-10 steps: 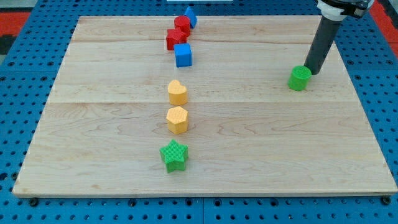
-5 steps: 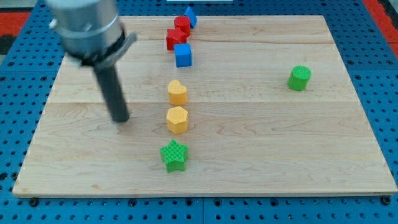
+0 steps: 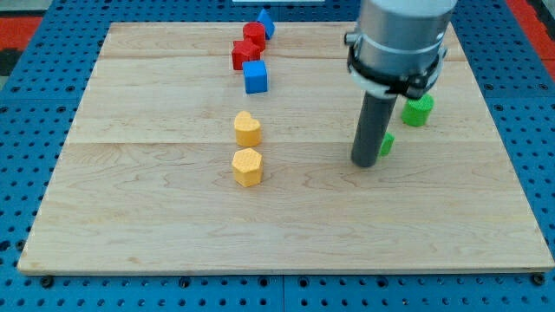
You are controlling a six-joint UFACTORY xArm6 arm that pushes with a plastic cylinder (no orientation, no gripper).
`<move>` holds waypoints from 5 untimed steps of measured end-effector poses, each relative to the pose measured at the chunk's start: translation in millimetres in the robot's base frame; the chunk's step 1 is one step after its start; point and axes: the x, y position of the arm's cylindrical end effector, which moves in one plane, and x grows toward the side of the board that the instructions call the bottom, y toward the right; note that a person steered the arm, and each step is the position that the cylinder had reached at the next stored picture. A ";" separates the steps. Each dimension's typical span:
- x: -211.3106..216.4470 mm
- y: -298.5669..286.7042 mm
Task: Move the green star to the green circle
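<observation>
My tip (image 3: 365,162) rests on the board right of centre. The green star (image 3: 387,143) is mostly hidden behind the rod; only a small green edge shows at the rod's right side, touching it. The green circle (image 3: 419,109), a short cylinder, stands up and to the right of the star, a small gap away, partly covered by the arm's body.
A yellow heart (image 3: 247,128) and a yellow hexagon (image 3: 247,166) stand left of centre. A blue cube (image 3: 255,76), two red blocks (image 3: 245,54) (image 3: 254,35) and a blue block (image 3: 265,22) line up at the view's top. The wooden board (image 3: 130,217) lies on a blue pegboard.
The green star has gone from the bottom centre of the board to just left of the green circle. My tip moved from the board's left to right of centre, against the star.
</observation>
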 end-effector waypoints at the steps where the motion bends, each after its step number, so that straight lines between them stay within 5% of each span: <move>1: -5.2 -37.8; 3: -2.4 28.3; 4: 22.4 -3.7; 5: -13.9 -78.7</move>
